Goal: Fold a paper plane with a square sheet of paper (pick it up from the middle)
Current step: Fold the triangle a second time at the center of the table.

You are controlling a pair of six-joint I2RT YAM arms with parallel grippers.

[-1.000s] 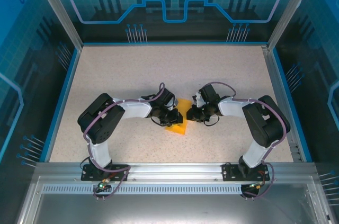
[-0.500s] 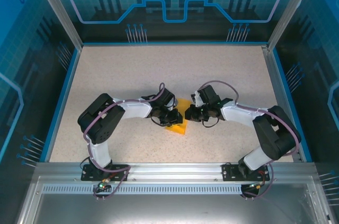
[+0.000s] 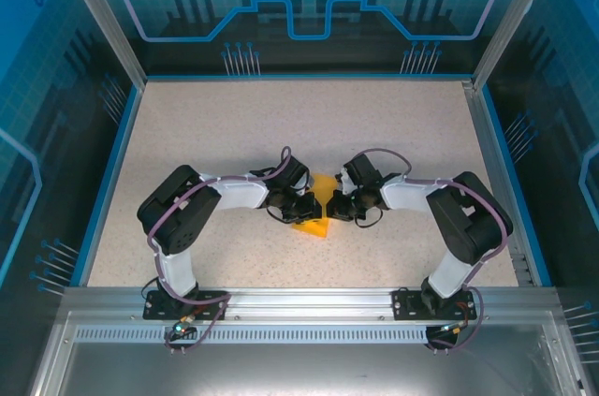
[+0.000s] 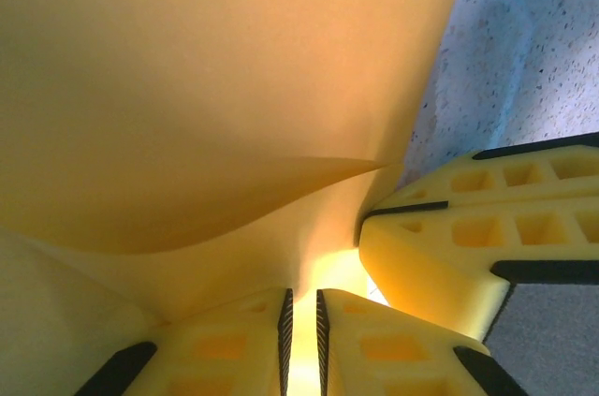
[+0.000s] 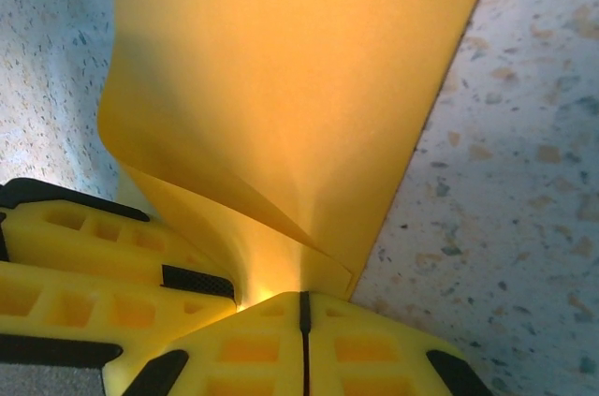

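**Top view.** Both arms bend inward over the middle of the speckled table (image 3: pixel 234 124), which is bordered by a blue rim (image 3: pixel 110 176). The left claw (image 3: pixel 309 208) and the right claw (image 3: pixel 334 207) meet tip to tip at the square sheet of paper (image 3: pixel 317 228). The orange-yellow sheet lies folded between them, with one corner showing towards the near edge and another behind the claws.

**Left wrist view.** The left claw's fingers (image 4: pixel 234 344) are slightly open at the lower edge of the sheet. The sheet rises from them in a curved, doubled layer. The right claw's yellow fingers (image 4: pixel 449 246) press in just beside them.

**Right wrist view.** The right claw's fingers (image 5: pixel 374 344) are fully closed, with the folded edge of the sheet gripped at their tips. The left claw's fingers (image 5: pixel 84 265) touch the sheet from the left. Bare table shows on either side of the paper.
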